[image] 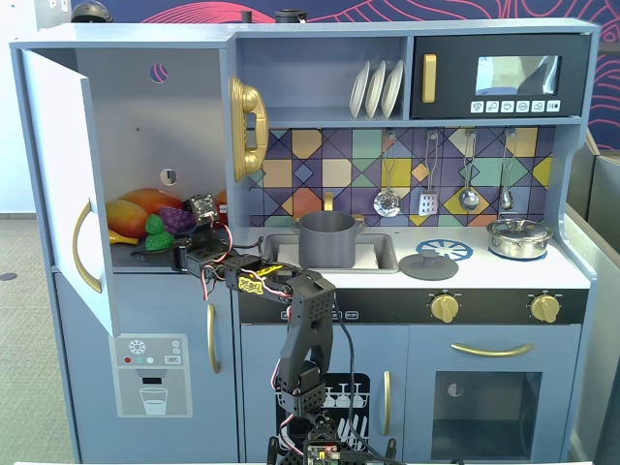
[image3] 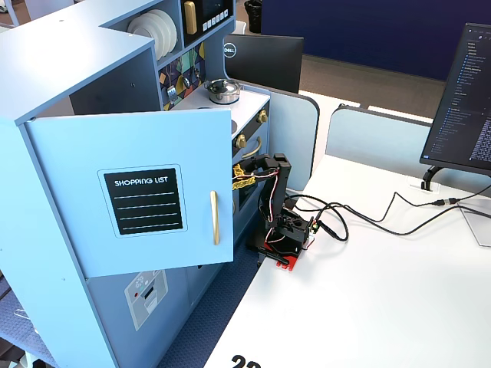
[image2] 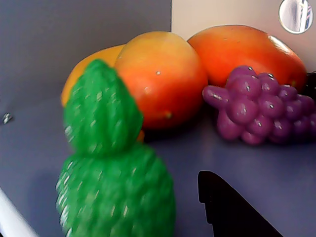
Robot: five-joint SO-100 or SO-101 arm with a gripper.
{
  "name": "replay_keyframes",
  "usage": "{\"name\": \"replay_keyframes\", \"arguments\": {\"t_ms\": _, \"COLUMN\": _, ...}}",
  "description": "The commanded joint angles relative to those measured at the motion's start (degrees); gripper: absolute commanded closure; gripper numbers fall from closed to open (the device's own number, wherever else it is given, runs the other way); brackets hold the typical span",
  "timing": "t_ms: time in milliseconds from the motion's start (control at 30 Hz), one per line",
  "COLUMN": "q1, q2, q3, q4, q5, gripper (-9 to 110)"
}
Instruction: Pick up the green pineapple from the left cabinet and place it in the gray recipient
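The green pineapple (image: 155, 231) (image2: 113, 173) stands upright on the shelf floor of the left cabinet (image: 136, 116), near its front edge. The cabinet door (image: 58, 165) is swung wide open. My gripper (image: 163, 249) reaches into the cabinet at shelf height, just in front of the pineapple, and is open. In the wrist view one black finger (image2: 232, 212) shows a little to the right of the fruit, not touching it; the other finger is out of frame. The gray recipient (image: 326, 239) sits in the sink to the right.
Behind the pineapple lie orange-yellow mangoes (image2: 163, 74) and purple grapes (image2: 261, 108). A gold phone (image: 249, 126) hangs on the cabinet's right wall. A flat lid (image: 429, 263) and a silver lidded pot (image: 519, 236) rest on the counter. The arm base (image3: 288, 230) stands on a white table.
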Motion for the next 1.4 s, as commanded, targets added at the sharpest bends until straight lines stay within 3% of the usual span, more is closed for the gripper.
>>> {"name": "replay_keyframes", "arguments": {"t_ms": 0, "q1": 1.23, "q2": -3.60, "q3": -8.61, "q4": -2.46, "q5": 0.79, "gripper": 52}}
{"name": "replay_keyframes", "arguments": {"t_ms": 100, "q1": 0.70, "q2": -6.77, "q3": -11.60, "q4": -2.81, "q5": 0.44, "gripper": 58}}
{"name": "replay_keyframes", "arguments": {"t_ms": 233, "q1": -0.09, "q2": -7.38, "q3": -12.66, "q4": -0.70, "q5": -0.88, "gripper": 99}}
{"name": "replay_keyframes", "arguments": {"t_ms": 267, "q1": -0.09, "q2": -6.59, "q3": -11.95, "q4": 0.09, "q5": -0.88, "gripper": 102}}
{"name": "replay_keyframes", "arguments": {"t_ms": 400, "q1": -3.34, "q2": 4.57, "q3": -6.24, "q4": 4.92, "q5": -0.88, "gripper": 102}}
{"name": "replay_keyframes", "arguments": {"t_ms": 533, "q1": -9.32, "q2": 25.66, "q3": -0.70, "q4": 24.79, "q5": -3.16, "gripper": 102}}
{"name": "replay_keyframes", "arguments": {"t_ms": 700, "q1": -15.38, "q2": 47.64, "q3": 5.80, "q4": 40.43, "q5": -4.75, "gripper": 102}}
{"name": "replay_keyframes", "arguments": {"t_ms": 833, "q1": -15.47, "q2": 58.71, "q3": 6.24, "q4": 44.74, "q5": -7.21, "gripper": 102}}
{"name": "replay_keyframes", "arguments": {"t_ms": 1067, "q1": 1.49, "q2": 67.41, "q3": 1.05, "q4": 47.29, "q5": -3.60, "gripper": 102}}
{"name": "replay_keyframes", "arguments": {"t_ms": 1367, "q1": 31.64, "q2": 52.03, "q3": -15.03, "q4": 40.96, "q5": 0.18, "gripper": 102}}
